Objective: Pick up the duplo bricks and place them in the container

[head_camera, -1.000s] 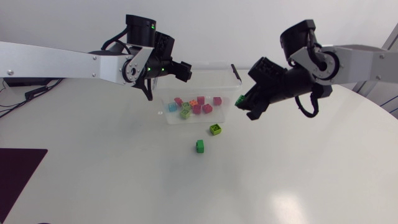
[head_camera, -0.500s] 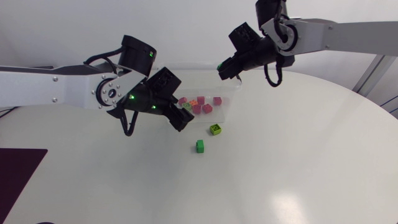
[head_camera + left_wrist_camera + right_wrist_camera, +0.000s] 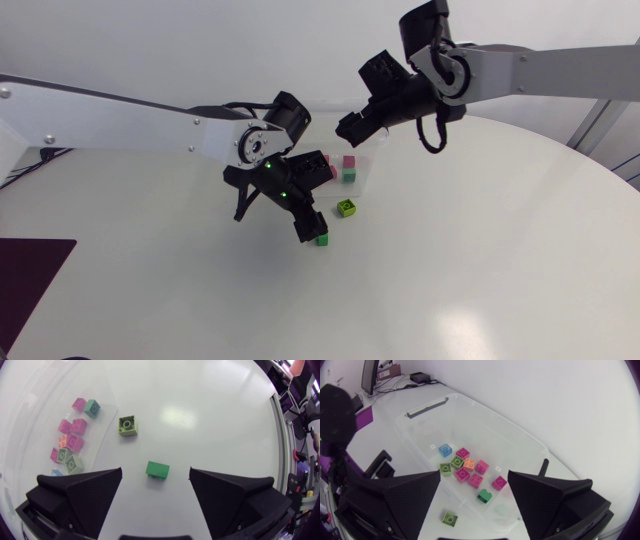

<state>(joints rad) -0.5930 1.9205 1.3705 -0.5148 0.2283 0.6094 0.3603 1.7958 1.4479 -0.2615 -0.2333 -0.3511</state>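
left fingers (image 3: 85, 495) spread, green brick (image 3: 157, 470) below them, touching neither

The left gripper (image 3: 308, 224) has swung from the back left corner of the container (image 3: 495, 425), past its front wall, down to the table in front of it. It now stands open over the loose green brick (image 3: 157, 469), neither finger touching. The right gripper (image 3: 350, 128) has carried the other green brick (image 3: 484, 495) from beside the container's right wall to above it and let go. That brick now lies inside, by the right wall, and the fingers are spread and empty.
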